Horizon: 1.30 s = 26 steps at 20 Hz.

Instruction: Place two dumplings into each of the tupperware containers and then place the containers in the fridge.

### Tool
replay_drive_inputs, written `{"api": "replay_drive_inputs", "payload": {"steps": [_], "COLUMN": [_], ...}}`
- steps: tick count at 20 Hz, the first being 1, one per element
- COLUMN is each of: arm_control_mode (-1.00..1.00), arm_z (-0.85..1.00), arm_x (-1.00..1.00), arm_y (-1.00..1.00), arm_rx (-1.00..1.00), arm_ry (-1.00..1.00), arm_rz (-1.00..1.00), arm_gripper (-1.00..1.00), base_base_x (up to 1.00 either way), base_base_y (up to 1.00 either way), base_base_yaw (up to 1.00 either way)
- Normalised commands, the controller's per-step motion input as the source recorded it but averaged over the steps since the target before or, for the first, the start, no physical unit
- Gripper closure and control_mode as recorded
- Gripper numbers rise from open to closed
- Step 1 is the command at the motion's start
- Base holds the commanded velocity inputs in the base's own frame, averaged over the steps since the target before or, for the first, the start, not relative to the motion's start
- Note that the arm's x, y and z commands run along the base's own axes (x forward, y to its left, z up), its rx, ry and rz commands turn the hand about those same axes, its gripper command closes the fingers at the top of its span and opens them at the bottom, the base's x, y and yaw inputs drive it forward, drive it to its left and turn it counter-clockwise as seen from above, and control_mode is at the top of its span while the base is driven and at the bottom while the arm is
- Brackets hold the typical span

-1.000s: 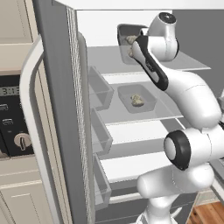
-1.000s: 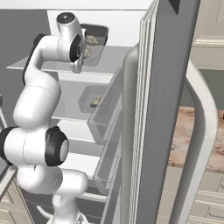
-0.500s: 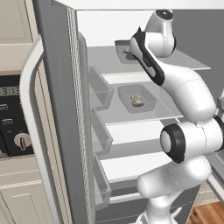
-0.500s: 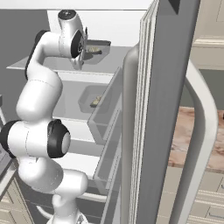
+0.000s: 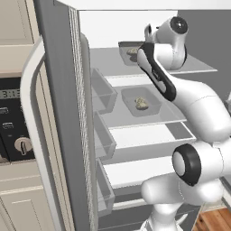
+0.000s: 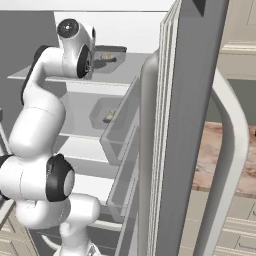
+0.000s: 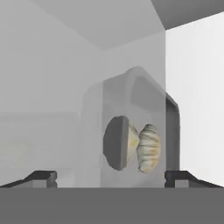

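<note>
1. One tupperware container (image 5: 128, 50) sits on the top shelf (image 5: 198, 68) of the fridge (image 5: 63, 113), toward the back, with pale speckled dumplings (image 5: 132, 53) inside it. In the right base view the same tub (image 6: 111, 55) lies just past the robot's wrist, its contents (image 6: 106, 57) showing over the rim.
2. In the hand view this upper container (image 7: 131, 131) stands straight ahead, seen rolled on its side by the camera's tilt. Two dumplings (image 7: 142, 148) lie touching each other inside it, one partly in shadow.
3. The second tupperware container (image 5: 140, 101) rests on the middle shelf (image 5: 135, 119), one level below, with dumplings (image 5: 141, 103) near its centre. From the right base view it (image 6: 102, 112) is partly hidden by the door bins (image 6: 120, 140), and a bit of food (image 6: 109, 116) shows at its near edge.
4. The gripper (image 7: 111, 177) is spread wide and holds nothing. Its two dark fingertips (image 7: 41, 177) stand far apart at the bottom of the hand view, on either side of the upper tub, with a gap between them and its wall.
5. The hand (image 5: 151, 34) is at top-shelf height, just in front of the upper container.
6. The fridge door (image 5: 58, 135) stands open, its curved handle (image 5: 31, 135) facing the room and clear bins (image 5: 101, 90) stacked along its inner face.
7. Left of the door is an oven panel (image 5: 11, 122) with a knob, above pale cabinets (image 5: 22, 207).
</note>
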Motion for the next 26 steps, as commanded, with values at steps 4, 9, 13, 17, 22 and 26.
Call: {"api": "replay_drive_inputs", "payload": {"steps": [4,9,13,17,22,26], "arm_control_mode": [-1.00,-1.00,-1.00,-1.00,-1.00,-1.00], "arm_z": [0.41,0.72,0.62,-0.08,-0.19,0.00], "arm_x": [-0.55,-0.87,-1.00,-1.00,-1.00,-1.00], "arm_y": [-0.01,-0.11,-0.26,-0.06,-0.04,-0.14], "arm_rx": [0.04,0.02,0.05,0.01,0.01,0.06], "arm_ry": [-0.29,-0.11,0.00,-0.02,-0.01,0.00], "arm_rz": [0.00,-0.04,-0.05,-0.06,-0.05,0.00], "arm_gripper": [-1.00,-1.00,-1.00,-1.00,-1.00,-1.00], "base_base_x": [0.00,0.00,0.00,0.00,0.00,0.00], "base_base_y": [0.00,0.00,0.00,0.00,0.00,0.00], "base_base_yaw": [0.00,0.00,0.00,0.00,0.00,0.00]}}
